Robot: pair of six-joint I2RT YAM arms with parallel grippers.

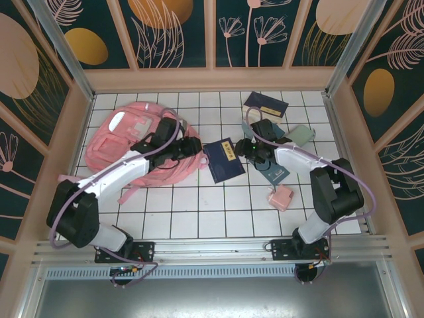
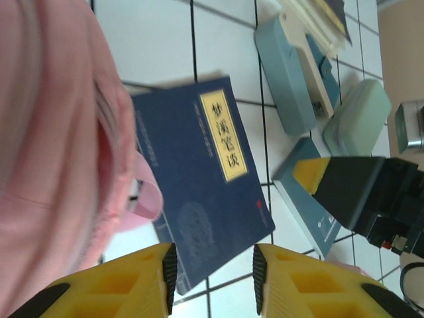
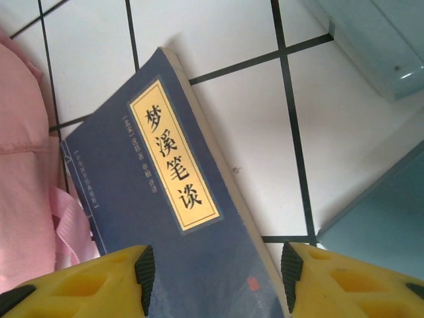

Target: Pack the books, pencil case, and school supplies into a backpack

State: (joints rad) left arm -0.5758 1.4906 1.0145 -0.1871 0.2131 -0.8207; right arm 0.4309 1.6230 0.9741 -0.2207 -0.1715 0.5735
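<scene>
A dark navy book (image 1: 224,159) with a yellow label lies flat on the tiled table, right beside the pink backpack (image 1: 129,142). My left gripper (image 1: 190,151) hovers at the book's left edge over the backpack's rim. In the left wrist view its jaws (image 2: 214,271) are open above the book (image 2: 199,172), holding nothing. My right gripper (image 1: 246,150) hangs at the book's right edge. In the right wrist view it (image 3: 217,278) is open over the book (image 3: 146,199), with nothing held. A second navy book (image 1: 266,105) lies at the back.
To the right of the book lie a teal pad (image 1: 273,173), a mint pouch (image 1: 301,136), a teal-and-beige bar (image 2: 291,73) and a pink block (image 1: 281,197). A pink strap (image 1: 126,192) trails toward the front left. Tall walls ring the table.
</scene>
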